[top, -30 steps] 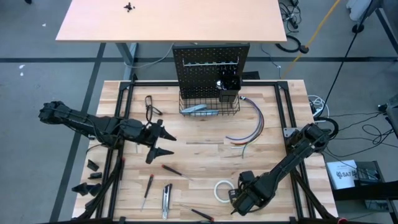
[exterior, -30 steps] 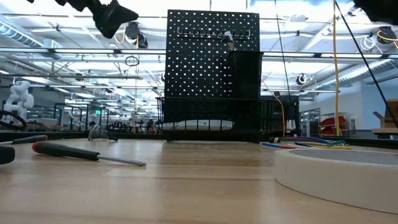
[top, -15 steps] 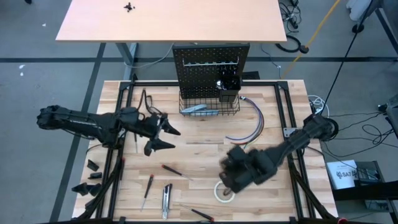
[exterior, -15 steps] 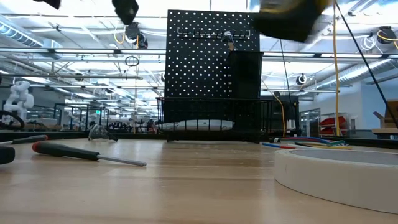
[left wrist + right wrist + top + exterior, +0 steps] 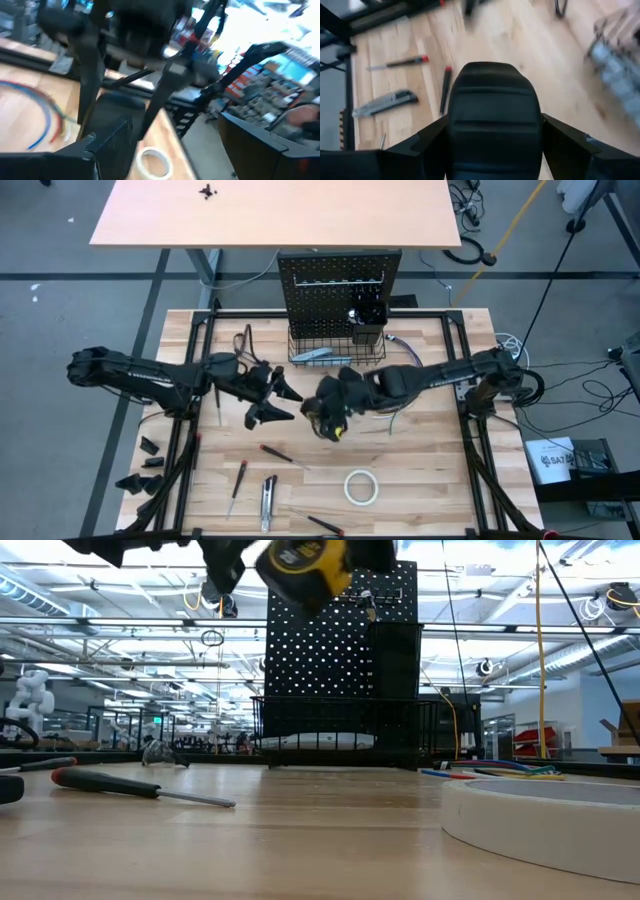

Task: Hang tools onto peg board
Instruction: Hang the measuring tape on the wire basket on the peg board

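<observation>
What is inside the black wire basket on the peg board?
The wire basket on the peg board holds light-blue items lying flat. The small black bin covers the basket's right part.

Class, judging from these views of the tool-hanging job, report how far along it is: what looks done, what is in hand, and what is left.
Done: light-blue items already lie in the wire basket on the peg board.

In hand: the right gripper carries the yellow tape measure above the table.

Left: the left gripper hangs open and empty. On the table remain the tape roll, red-handled screwdrivers, a utility knife and safety glasses.
</observation>
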`<state>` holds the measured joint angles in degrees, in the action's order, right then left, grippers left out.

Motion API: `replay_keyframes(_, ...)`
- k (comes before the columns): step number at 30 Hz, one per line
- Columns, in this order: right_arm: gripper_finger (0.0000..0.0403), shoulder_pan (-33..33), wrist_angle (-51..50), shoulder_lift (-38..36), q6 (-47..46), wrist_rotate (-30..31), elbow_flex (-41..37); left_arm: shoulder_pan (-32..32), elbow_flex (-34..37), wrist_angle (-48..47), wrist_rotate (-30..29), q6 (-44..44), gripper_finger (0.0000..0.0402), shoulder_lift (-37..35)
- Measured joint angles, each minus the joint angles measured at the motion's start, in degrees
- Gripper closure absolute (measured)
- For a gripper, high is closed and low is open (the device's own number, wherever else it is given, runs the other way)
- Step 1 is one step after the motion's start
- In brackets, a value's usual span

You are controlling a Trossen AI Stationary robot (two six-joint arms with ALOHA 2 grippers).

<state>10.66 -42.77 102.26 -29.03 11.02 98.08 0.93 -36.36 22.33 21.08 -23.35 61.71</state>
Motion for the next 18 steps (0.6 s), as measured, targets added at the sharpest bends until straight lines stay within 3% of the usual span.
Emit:
replay_keyframes(9, 0.0150, -3.3, 4.6, 0.0, 6.4, -6.1, 0.0, -0.3, 0.0, -1.3, -8.7, 3.8, 0.0110, 1.9)
replay_keyframes(18, 0.0150, -4.0, 6.1, 0.0, 6.1, -6.6, 0.0, 0.0, 0.0, -2.5, -9.7, 7.8, 0.0110, 2.3)
